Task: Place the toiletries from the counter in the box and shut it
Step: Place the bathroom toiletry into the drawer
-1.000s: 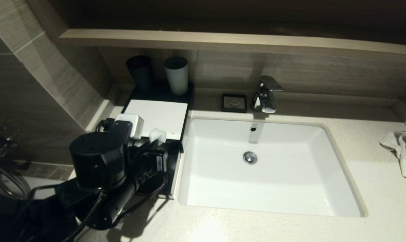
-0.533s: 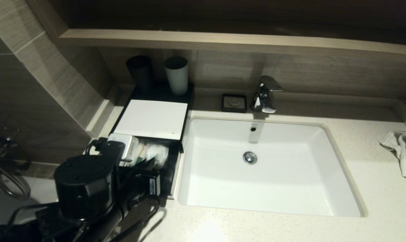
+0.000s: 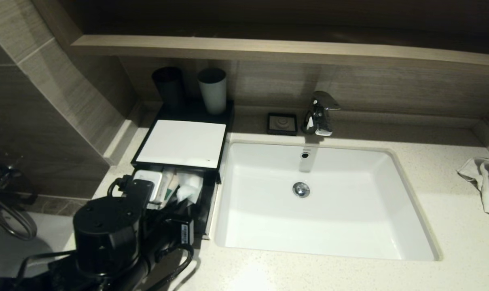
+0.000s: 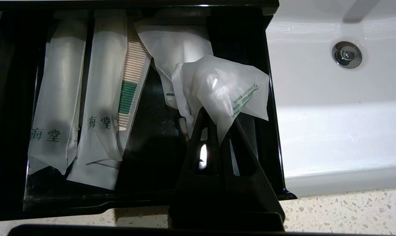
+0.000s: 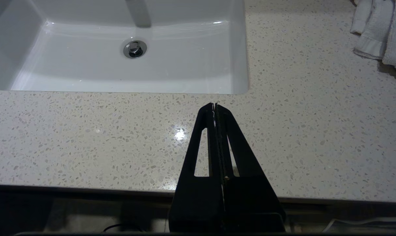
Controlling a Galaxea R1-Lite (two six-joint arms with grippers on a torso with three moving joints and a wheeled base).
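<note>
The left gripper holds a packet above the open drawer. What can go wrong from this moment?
1. The left gripper is shut on the crumpled packet, which stands up over the open drawer. If it stays that high after release, it may catch under the white top panel when the drawer is pushed in.
2. The packet hangs near the drawer's wall beside the sink; a careless release could drop it there.

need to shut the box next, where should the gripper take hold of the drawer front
At the notch in the drawer's front wall, coming from the counter side and pushing toward the white top panel. The wall is low and thin; the notch is its one finger recess.
</note>
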